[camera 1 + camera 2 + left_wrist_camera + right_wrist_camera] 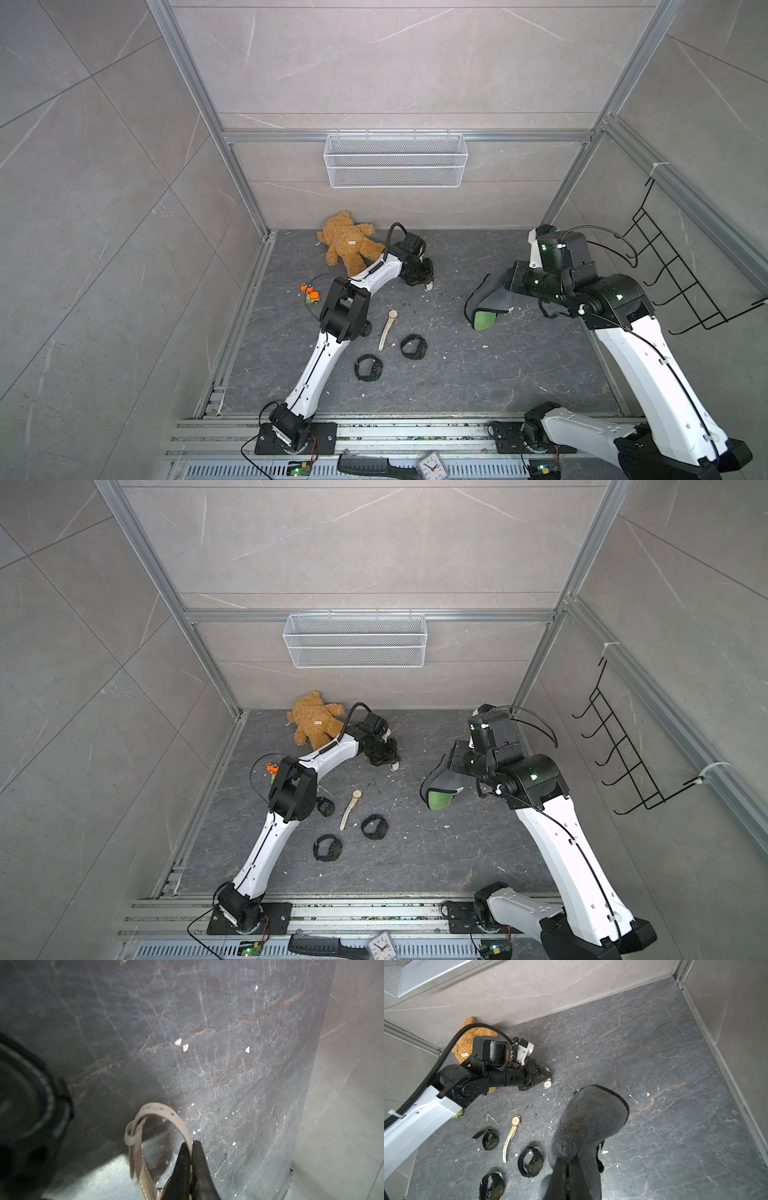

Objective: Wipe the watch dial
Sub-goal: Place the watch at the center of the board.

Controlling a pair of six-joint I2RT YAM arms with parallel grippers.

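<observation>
My left gripper (424, 279) (192, 1143) is shut on the beige strap (164, 1113) of a small watch, right beside its case. The watch's white dial (547, 1084) (429, 286) (395, 766) faces upward, low over the dark floor next to the teddy bear. I cannot tell whether it touches the floor. My right gripper (569, 1160) is shut on a grey cloth (589, 1118) (484, 303) (440, 787) with a green underside. The cloth hangs over the fingers, to the right of the held watch and apart from it.
A cream-strapped watch (387, 330) and black watches (413, 347) (368, 368) (325, 806) lie mid-floor. A teddy bear (347, 243) and orange toy cars (311, 293) sit left of them. A wire basket (395, 160) hangs on the back wall, a black rack (673, 270) at right. White crumbs dot the floor.
</observation>
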